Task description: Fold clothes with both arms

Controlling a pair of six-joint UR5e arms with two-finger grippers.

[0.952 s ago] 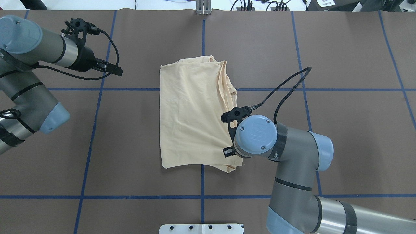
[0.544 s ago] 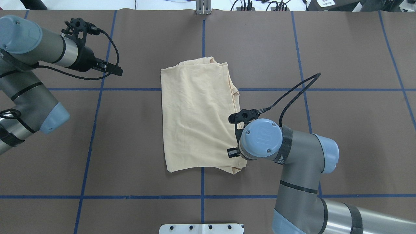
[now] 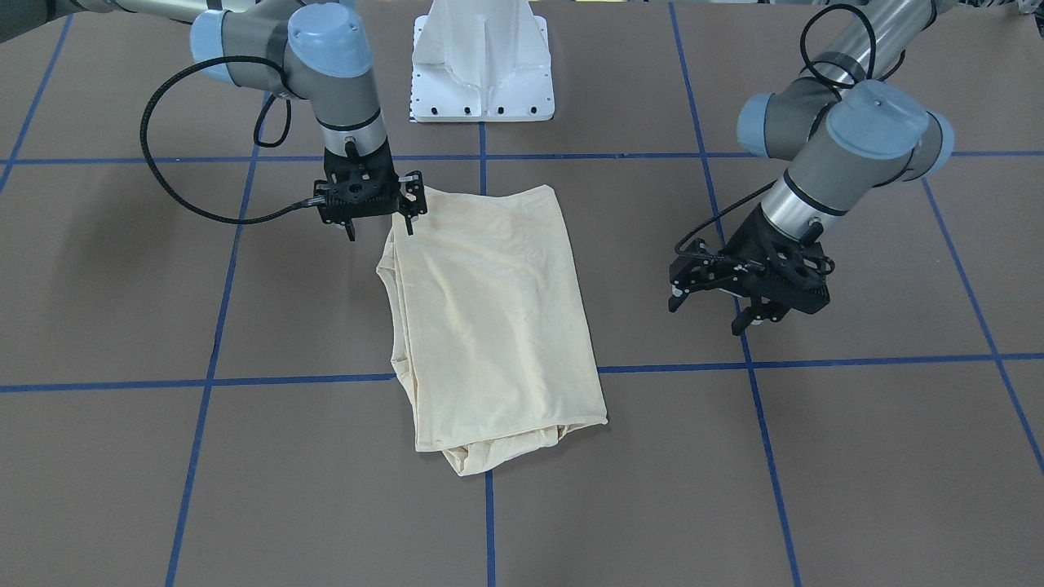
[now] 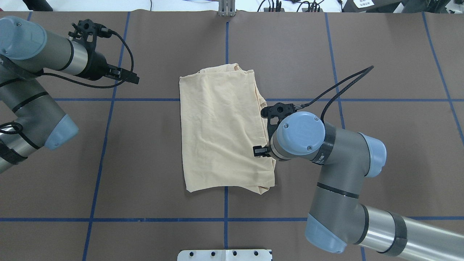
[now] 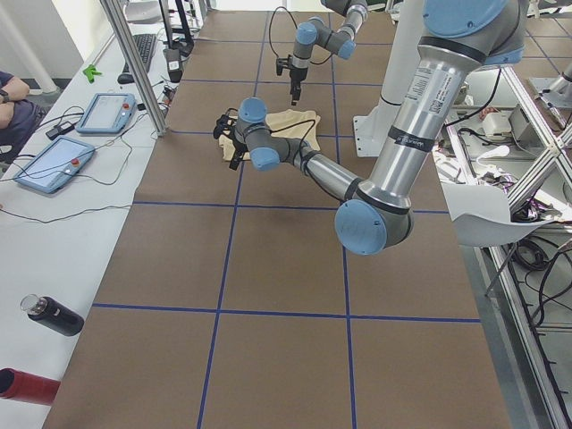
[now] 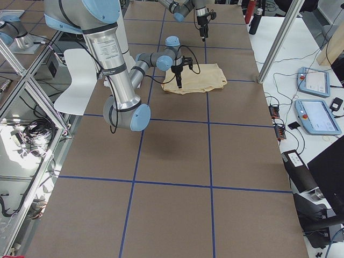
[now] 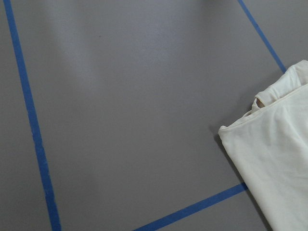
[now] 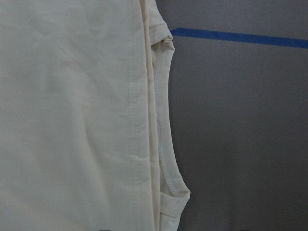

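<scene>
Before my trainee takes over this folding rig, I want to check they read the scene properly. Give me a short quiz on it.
1. True or false: the shirt lies folded on the table.
2. The right gripper is: A over the shirt's edge; B off the table; C lifting the shirt high.
3. Fill in: its jaws stand ____.
Key: 1 true; 2 A; 3 open.
</scene>
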